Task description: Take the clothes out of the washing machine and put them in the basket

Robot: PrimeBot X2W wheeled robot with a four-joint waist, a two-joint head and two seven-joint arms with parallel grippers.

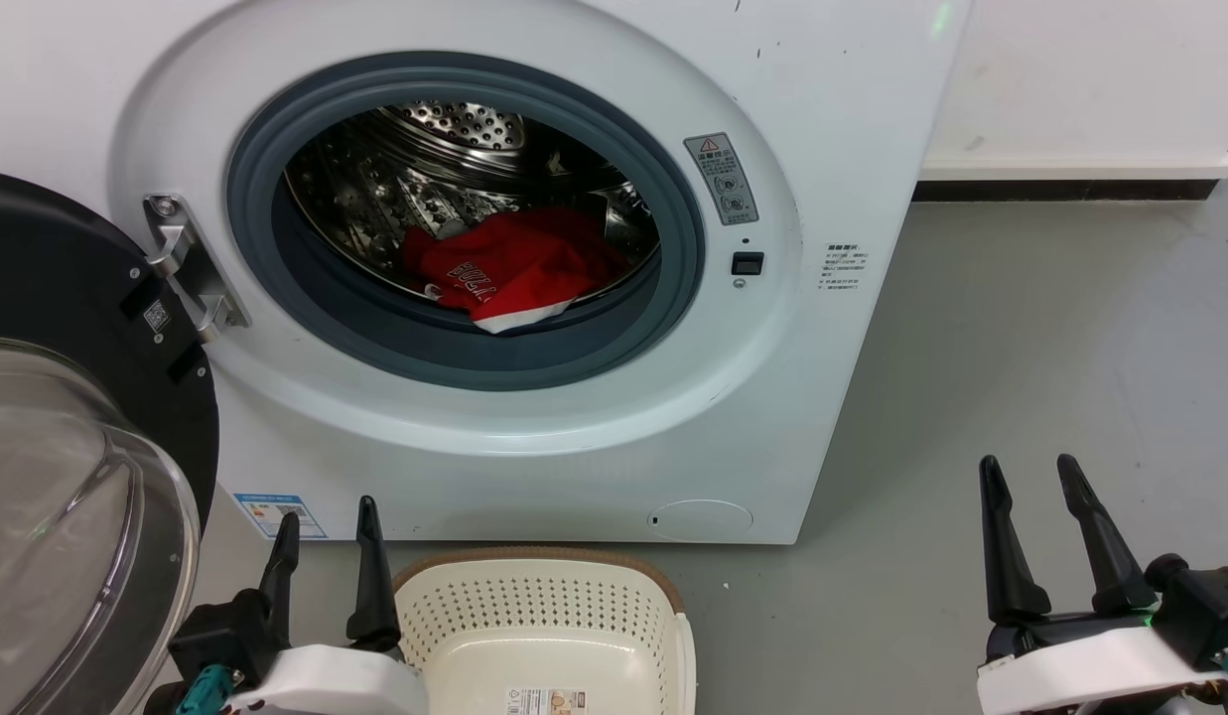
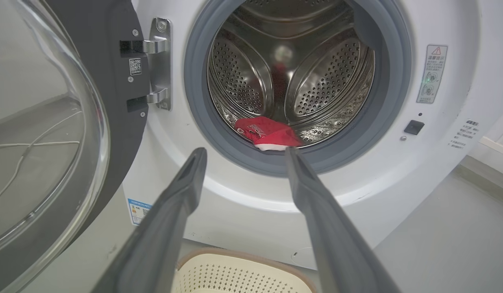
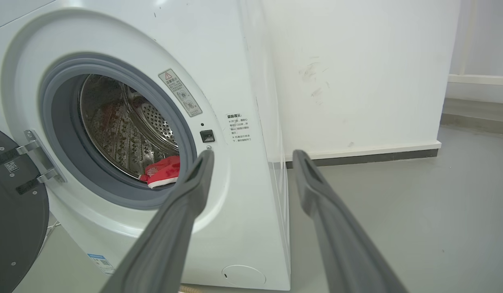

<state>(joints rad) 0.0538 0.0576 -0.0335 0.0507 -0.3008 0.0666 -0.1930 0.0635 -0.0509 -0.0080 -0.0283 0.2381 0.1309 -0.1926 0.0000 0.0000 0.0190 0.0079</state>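
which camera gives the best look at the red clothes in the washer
The head view: the clothes lie unobstructed in the drum, largest, with white lettering visible. The left wrist view shows them smaller, low in the drum. The right wrist view catches a small red-and-white part, seen at an angle.

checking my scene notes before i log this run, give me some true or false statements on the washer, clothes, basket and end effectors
1. The door of the washing machine stands open. True.
2. The clothes lie in the basket. False: the red clothes lie in the drum; the basket's visible part holds none.
3. The left end effector and the right end effector are both open and hold nothing. True.
4. The basket stands to the right of the washing machine. False: it stands on the floor in front of it, below the porthole.
5. A warning sticker sits right of the porthole. True.
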